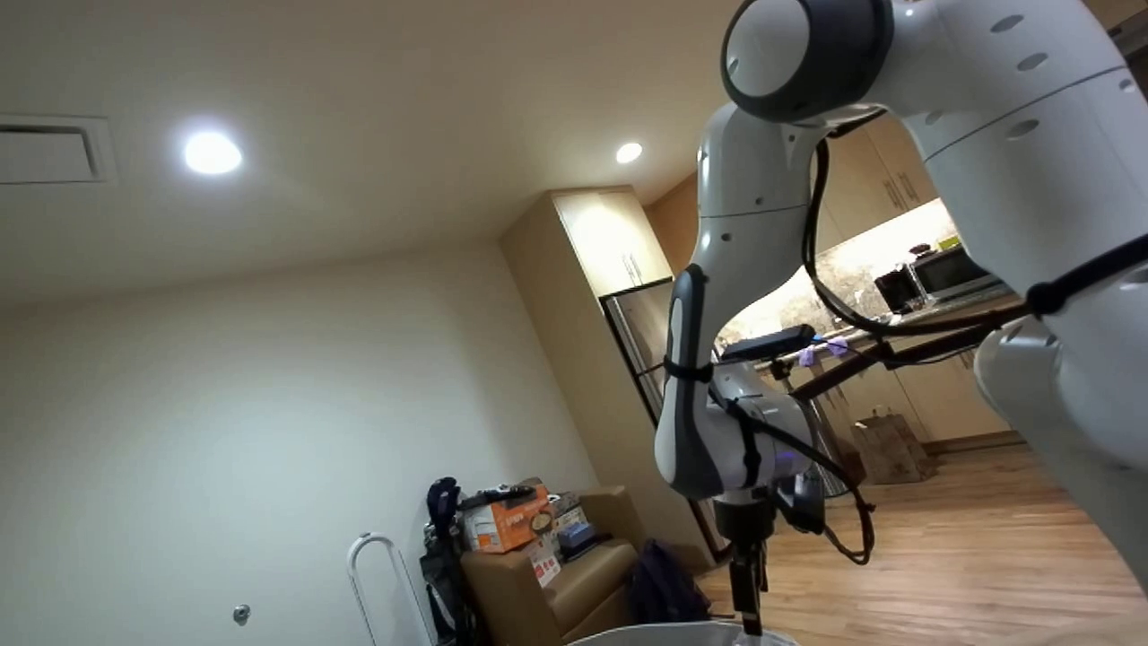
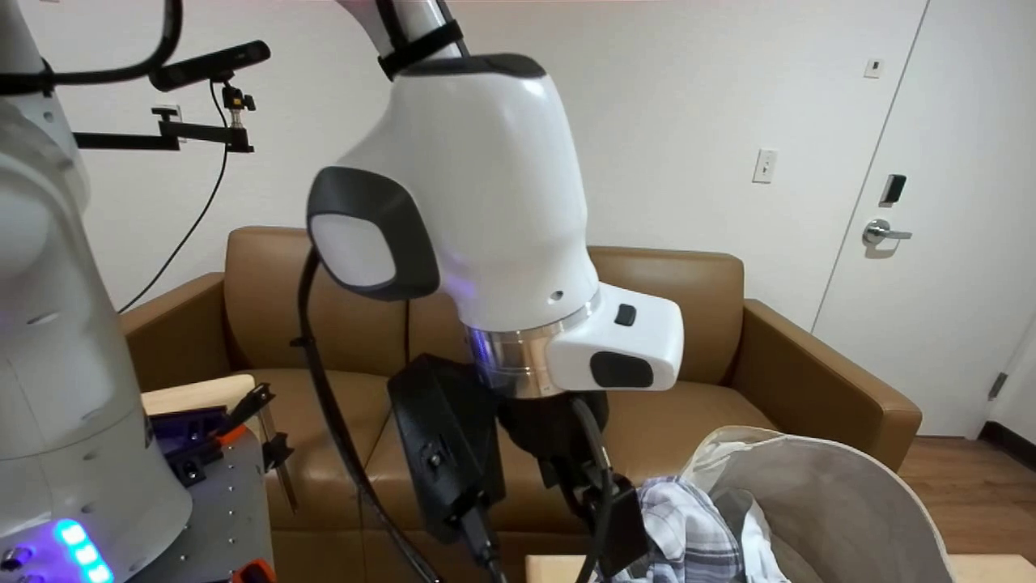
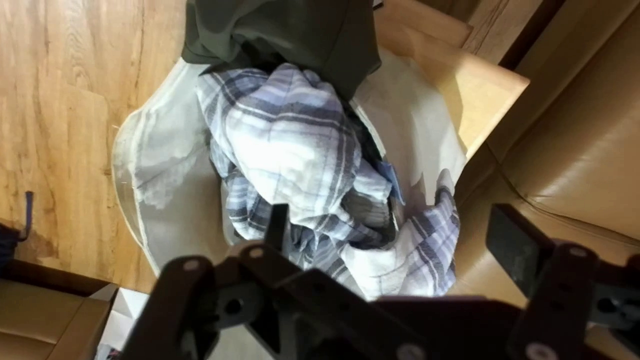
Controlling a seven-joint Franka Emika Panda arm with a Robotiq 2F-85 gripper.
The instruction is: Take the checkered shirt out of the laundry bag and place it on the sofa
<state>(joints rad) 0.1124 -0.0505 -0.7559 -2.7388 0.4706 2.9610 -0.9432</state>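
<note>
The checkered shirt (image 3: 290, 145) is white, blue and dark grey. It lies bunched in the mouth of the pale laundry bag (image 3: 170, 170), and one part of it hangs over the rim. In an exterior view the shirt (image 2: 692, 530) shows at the near side of the bag (image 2: 858, 478). My gripper (image 3: 392, 225) is open, with nothing held; the draped part of the shirt shows between its fingers, the left finger in front of cloth. I cannot tell whether they touch. The brown sofa (image 2: 324, 324) stands behind the arm; it also shows in the wrist view (image 3: 575, 150).
A dark green cloth (image 3: 300, 40) lies at the bag's top edge in the wrist view. A light wooden table corner (image 3: 485, 100) is between bag and sofa. A brown armchair (image 1: 587, 588) holds an orange box (image 1: 516, 520) and other items. A white door (image 2: 955, 202) stands beyond the sofa.
</note>
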